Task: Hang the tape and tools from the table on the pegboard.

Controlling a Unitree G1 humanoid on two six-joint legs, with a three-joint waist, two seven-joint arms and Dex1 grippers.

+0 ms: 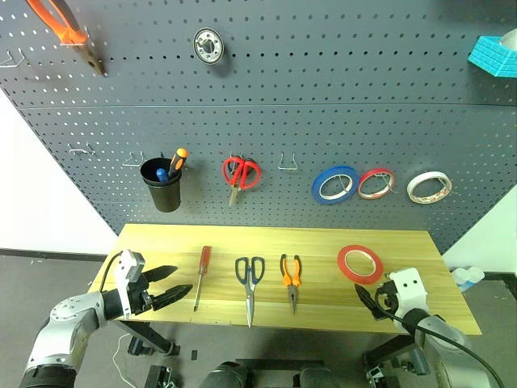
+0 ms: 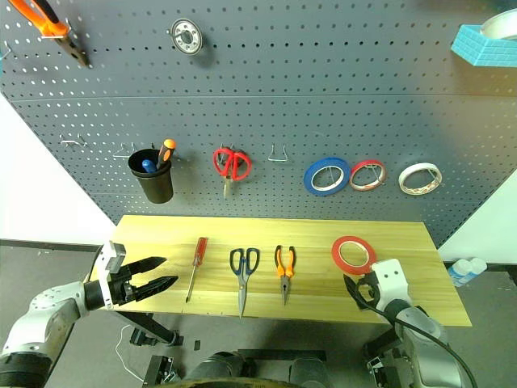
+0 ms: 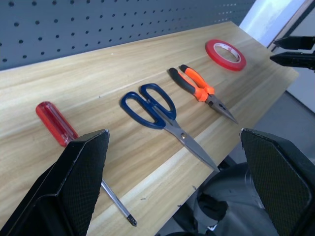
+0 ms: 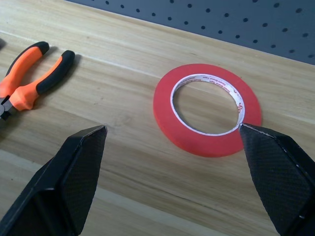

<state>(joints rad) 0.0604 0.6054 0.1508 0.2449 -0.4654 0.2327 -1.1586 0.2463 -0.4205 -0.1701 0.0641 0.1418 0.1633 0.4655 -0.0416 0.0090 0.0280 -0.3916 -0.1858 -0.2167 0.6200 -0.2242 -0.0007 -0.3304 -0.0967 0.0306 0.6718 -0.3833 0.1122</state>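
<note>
Both end effectors, left (image 1: 178, 283) and right (image 1: 365, 301), gape wide, empty. Right should descend squarely over the flat bright red tape ring (image 4: 206, 109), toward the right end of the light wooden tabletop (image 1: 323, 242), pinching one wall.

One table (image 1: 323, 242), one pegboard (image 1: 323, 121), four tape rolls: red (image 1: 360, 263), blue (image 1: 334, 184), red-and-white (image 1: 376, 183), white (image 1: 429, 187), two scissors (image 1: 250, 275) (image 1: 241, 174), two pliers (image 1: 291, 275) (image 1: 69, 31), one loose screwdriver (image 1: 202, 275), one black cup (image 1: 161, 186)

No text can be read; the tape (image 4: 206, 109) has small red print on its white inner core, too small to make out
</note>
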